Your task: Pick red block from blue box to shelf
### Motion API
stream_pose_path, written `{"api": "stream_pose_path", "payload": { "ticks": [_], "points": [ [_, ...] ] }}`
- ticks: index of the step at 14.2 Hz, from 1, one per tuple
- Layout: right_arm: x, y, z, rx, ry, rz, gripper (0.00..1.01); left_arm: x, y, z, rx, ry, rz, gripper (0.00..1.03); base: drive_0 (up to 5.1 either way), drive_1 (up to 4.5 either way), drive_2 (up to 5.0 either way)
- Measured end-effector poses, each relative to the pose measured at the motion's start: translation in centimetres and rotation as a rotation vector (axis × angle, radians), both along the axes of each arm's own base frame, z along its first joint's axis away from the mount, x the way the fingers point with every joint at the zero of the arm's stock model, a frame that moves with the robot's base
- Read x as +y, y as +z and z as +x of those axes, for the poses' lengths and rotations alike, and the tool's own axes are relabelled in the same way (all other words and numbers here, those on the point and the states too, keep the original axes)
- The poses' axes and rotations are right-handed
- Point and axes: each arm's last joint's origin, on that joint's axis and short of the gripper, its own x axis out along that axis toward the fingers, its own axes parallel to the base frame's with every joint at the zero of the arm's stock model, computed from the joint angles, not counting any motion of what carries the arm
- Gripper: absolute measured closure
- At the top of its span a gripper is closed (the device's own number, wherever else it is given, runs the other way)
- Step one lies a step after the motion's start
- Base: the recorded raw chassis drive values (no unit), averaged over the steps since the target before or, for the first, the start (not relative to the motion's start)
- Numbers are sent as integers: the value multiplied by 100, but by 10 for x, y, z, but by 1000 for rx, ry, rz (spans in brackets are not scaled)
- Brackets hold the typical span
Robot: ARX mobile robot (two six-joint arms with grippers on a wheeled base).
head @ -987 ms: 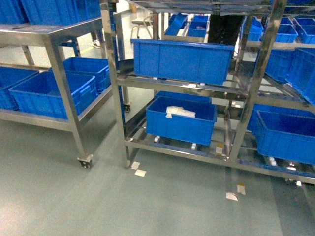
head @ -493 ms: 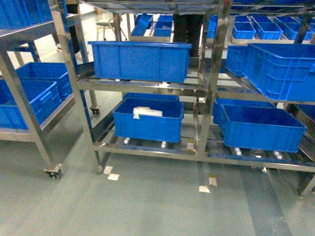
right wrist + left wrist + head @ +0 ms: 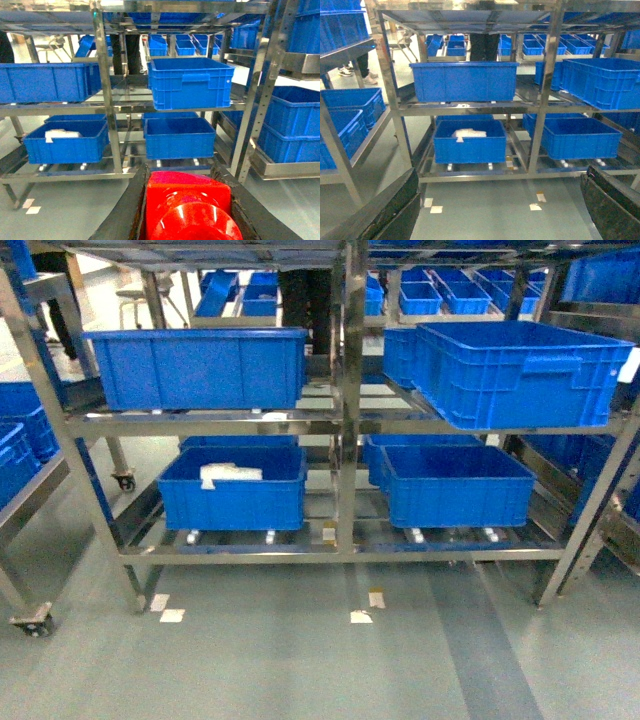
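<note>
A grey-green floor point(image 3: 300, 660) ran beneath the shiny steel shelf point(image 3: 345, 420), its rail tiers loaded with ribbed dark blue crates point(image 3: 235, 490). The right gripper point(image 3: 187, 210) clamped the glossy red block point(image 3: 187, 207) between dark fingers, round stud facing the camera; the left gripper point(image 3: 500, 210) stood wide apart, holding nothing

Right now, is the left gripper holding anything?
No, in the left wrist view the left gripper stands open with only floor between its fingers; the red block sits in the right gripper.

Spread black fingers point(image 3: 385, 212) frame the steel shelf point(image 3: 543, 90) holding blue crates point(image 3: 464, 81).
</note>
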Motion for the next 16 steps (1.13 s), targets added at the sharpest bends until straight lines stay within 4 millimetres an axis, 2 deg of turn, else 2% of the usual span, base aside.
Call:
{"api": "stream_pose_path", "payload": {
  "ticks": [4, 9, 16],
  "points": [
    [0, 0, 0, 0, -1, 0, 73, 0, 0, 0, 0, -2, 0, 5, -81, -40, -122],
    [0, 0, 0, 0, 0, 0, 73, 0, 0, 0, 0, -1, 0, 5, -10, 394, -415],
    [0, 0, 0, 0, -1, 0, 73, 0, 0, 0, -2, -1, 0, 5, 217, 261, -491]
  ]
}}
